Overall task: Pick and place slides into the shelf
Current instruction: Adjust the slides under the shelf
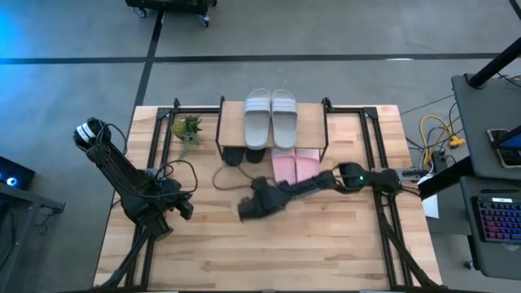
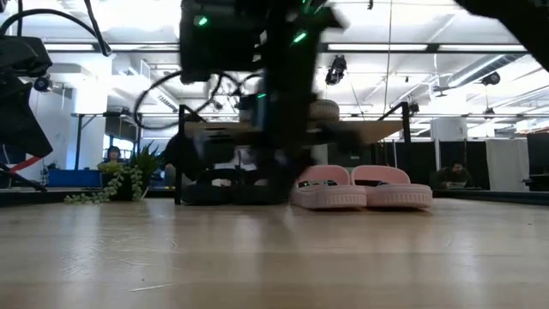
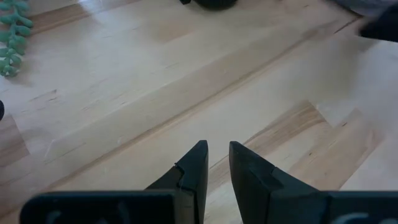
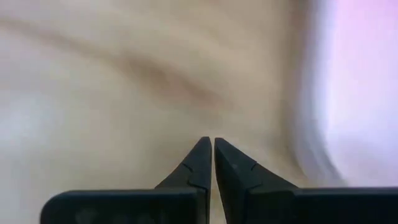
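Bare desk (image 2: 274, 257) fills the foreground of your low view, nothing lying on it up close.

Left to right from above:
- Left hand (image 1: 184, 208) sits parked at the desk's left side, fingers (image 3: 193, 171) a narrow gap apart, pinching nothing.
- Small plant (image 1: 189, 128) sits by the back left, next to the shelf.
- Shelf (image 1: 232, 122) is at back centre. Grey pair of slides (image 1: 270, 115) lies side by side on its top board.
- Black slides (image 1: 236, 155) sit under the shelf on the left; there are two of them.
- Right hand (image 1: 244, 210) is just in front of the shelf, over bare wood, fingers (image 4: 200, 165) pressed together, empty.
- Pink pair (image 1: 295, 165) is under the shelf on the right, heels poking out the front, just beside the right arm.
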